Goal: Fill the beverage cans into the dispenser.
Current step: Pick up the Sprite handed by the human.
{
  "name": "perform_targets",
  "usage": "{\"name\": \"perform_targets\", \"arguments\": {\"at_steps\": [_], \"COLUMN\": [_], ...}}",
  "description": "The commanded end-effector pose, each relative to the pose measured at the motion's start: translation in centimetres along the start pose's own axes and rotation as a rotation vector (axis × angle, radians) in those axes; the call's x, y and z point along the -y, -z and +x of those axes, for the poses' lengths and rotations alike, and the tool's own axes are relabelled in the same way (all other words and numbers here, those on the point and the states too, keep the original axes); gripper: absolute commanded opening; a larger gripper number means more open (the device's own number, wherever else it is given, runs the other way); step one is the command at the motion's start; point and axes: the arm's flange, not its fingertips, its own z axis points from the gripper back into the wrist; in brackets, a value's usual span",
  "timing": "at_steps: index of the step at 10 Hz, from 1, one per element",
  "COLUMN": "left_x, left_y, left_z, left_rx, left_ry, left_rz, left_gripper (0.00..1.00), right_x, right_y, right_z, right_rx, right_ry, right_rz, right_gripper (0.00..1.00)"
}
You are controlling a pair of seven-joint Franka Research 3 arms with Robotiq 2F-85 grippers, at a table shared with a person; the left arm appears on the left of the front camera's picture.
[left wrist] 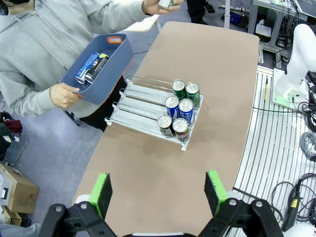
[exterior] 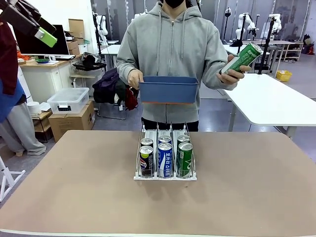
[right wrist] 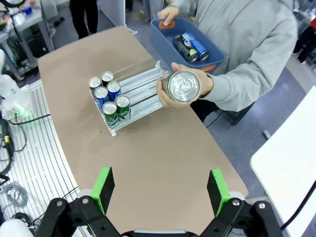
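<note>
**Six cans racked**

The dispenser [exterior: 165, 177] holds six cans [exterior: 165, 159] — two per lane, at its front lip; behind it a person [exterior: 170, 44] holds a blue bin [exterior: 169, 90] and a green can [exterior: 242, 58]; left gripper [left wrist: 158, 190] and right gripper [right wrist: 160, 187] hover short of the dispenser, jaws apart, empty.

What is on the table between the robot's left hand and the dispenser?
The stretch is bare: in the left wrist view, plain brown table lies between the open left hand and the dispenser.
</note>
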Motion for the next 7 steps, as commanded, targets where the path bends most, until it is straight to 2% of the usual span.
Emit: {"name": "perform_targets", "arguments": {"at_steps": [1,3,5,7], "left_x": [0.0,0.0,0.0,0.0], "left_y": [0.0,0.0,0.0,0.0], "left_z": [0.0,0.0,0.0,0.0], "left_rx": [0.0,0.0,0.0,0.0], "left_ry": [0.0,0.0,0.0,0.0], "left_rz": [0.001,0.001,0.001,0.001], "left_gripper": [1.0,1.0,1.0,1.0], "right_x": [1.6,3.0,4.3,5.3], "right_y": [2.0,4.1,6.0,8.7], "right_z": [1.9,3.4,4.8,6.6], "right_rx": [-0.04,-0.083,-0.09,-0.102], "right_ry": [-0.031,-0.029,-0.041,0.019], "right_rz": [0.018,0.017,0.1,0.098], "right_gripper": [1.0,1.0,1.0,1.0]}}
